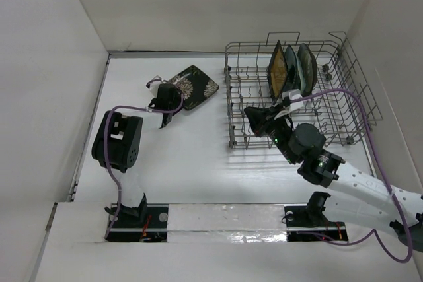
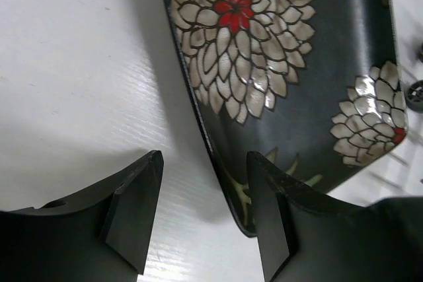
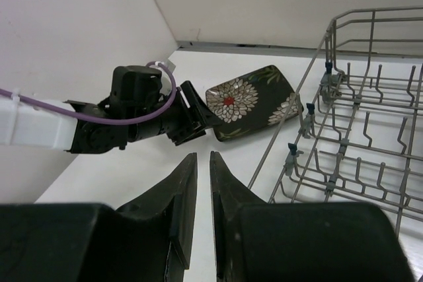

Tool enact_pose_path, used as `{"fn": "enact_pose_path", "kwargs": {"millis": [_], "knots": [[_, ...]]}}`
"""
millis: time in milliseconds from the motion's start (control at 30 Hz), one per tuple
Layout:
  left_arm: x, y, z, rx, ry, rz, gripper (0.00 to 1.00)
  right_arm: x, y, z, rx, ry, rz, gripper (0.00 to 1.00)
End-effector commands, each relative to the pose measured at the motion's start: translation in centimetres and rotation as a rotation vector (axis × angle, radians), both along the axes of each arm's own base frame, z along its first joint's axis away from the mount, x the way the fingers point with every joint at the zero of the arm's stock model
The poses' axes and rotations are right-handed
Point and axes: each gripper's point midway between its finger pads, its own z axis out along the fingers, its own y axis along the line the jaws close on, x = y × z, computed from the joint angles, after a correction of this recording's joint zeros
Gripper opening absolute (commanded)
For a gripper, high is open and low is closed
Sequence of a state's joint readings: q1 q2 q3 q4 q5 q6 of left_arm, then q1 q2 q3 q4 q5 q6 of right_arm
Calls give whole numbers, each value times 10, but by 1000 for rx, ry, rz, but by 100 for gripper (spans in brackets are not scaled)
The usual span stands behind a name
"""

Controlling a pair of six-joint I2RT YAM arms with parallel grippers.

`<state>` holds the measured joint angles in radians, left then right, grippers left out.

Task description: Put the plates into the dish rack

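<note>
A black square plate with white flowers [image 1: 195,87] [image 2: 277,64] [image 3: 254,100] lies flat on the table, left of the dish rack [image 1: 229,97] [image 3: 357,156]. My left gripper [image 1: 165,115] [image 2: 205,158] is open at the plate's near-left corner. The rim runs between its fingers, one finger over the plate and the other over the table. In the rack stand three plates on edge: black with a yellow centre [image 1: 281,67], dark teal [image 1: 293,67] and pale mint [image 1: 306,67]. My right gripper [image 1: 251,113] [image 3: 202,156] hangs by the rack's front left corner, its jaws a narrow gap apart and empty.
White walls close in the table on the left, back and right. The left arm's elbow [image 1: 117,140] and purple cable [image 1: 142,107] sit at the near left. Upright tines [image 3: 380,176] fill the rack's floor.
</note>
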<state>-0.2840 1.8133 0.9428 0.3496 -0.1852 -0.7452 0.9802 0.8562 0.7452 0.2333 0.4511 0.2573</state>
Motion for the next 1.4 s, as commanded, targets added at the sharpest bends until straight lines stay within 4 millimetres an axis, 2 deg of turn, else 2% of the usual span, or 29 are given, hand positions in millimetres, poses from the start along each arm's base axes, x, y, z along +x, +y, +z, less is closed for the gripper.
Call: {"fn": "enact_pose_path", "kwargs": {"millis": [0, 167, 333, 400, 500, 600, 633, 700, 767, 800, 867, 900, 967, 1000, 1033, 1067, 1100, 1133, 1167, 1200, 1233, 1300, 1367], "knots": [[22, -6, 20, -56, -72, 3, 50, 0, 1, 11, 57, -15, 25, 19], [33, -15, 10, -107, -66, -18, 49, 1, 4, 8, 52, -8, 39, 19], [40, -26, 10, -167, -84, -40, 43, 4, 1, 8, 53, -7, 27, 19], [39, -30, 4, -189, -69, -45, 40, 3, 0, 8, 54, -10, 27, 19], [42, -34, 8, -240, -107, -35, 30, 5, -3, 9, 54, -10, 16, 19], [36, -34, -1, -268, -107, -25, 13, 3, -5, 10, 58, -13, 18, 19], [33, -34, -3, -283, -118, -22, 0, 3, -5, 10, 58, -13, 18, 19], [30, -33, 1, -302, -142, -16, 0, 3, -5, 10, 57, -12, 18, 19], [21, -30, 5, -328, -186, -7, 0, 4, -4, 9, 56, -11, 18, 19], [19, -27, 18, -336, -224, 2, 0, 6, -6, 9, 54, -10, 9, 19], [7, -19, 23, -329, -262, 19, 0, 6, -4, 7, 45, -8, 17, 20], [6, -12, 43, -320, -316, 39, 0, 6, -3, 8, 44, -8, 20, 21], [-10, 1, 48, -309, -352, 61, 0, 6, 0, 7, 35, -4, 29, 28], [-13, 14, 65, -342, -399, 87, 0, 6, 0, 7, 36, -6, 34, 30], [-28, 22, 60, -363, -412, 97, 0, 5, 0, 8, 38, -8, 37, 38], [-36, 28, 63, -388, -433, 105, 0, 3, 1, 9, 44, -13, 48, 43], [-42, 30, 72, -426, -460, 100, 0, 2, 1, 11, 51, -19, 52, 47], [-53, 34, 68, -433, -464, 99, 0, 2, 2, 11, 52, -21, 55, 53], [-58, 38, 69, -437, -472, 104, 0, 2, 3, 10, 48, -20, 63, 56], [-62, 37, 80, -450, -501, 87, 0, 2, 5, 11, 46, -20, 69, 58], [-70, 38, 78, -447, -500, 85, 0, 4, 10, 6, 30, -8, 75, 61], [-78, 39, 97, -454, -553, 70, 0, 4, 17, 5, 10, -3, 100, 64], [-87, 41, 102, -439, -562, 68, 0, 5, 27, -1, -11, 13, 130, 68]]}}
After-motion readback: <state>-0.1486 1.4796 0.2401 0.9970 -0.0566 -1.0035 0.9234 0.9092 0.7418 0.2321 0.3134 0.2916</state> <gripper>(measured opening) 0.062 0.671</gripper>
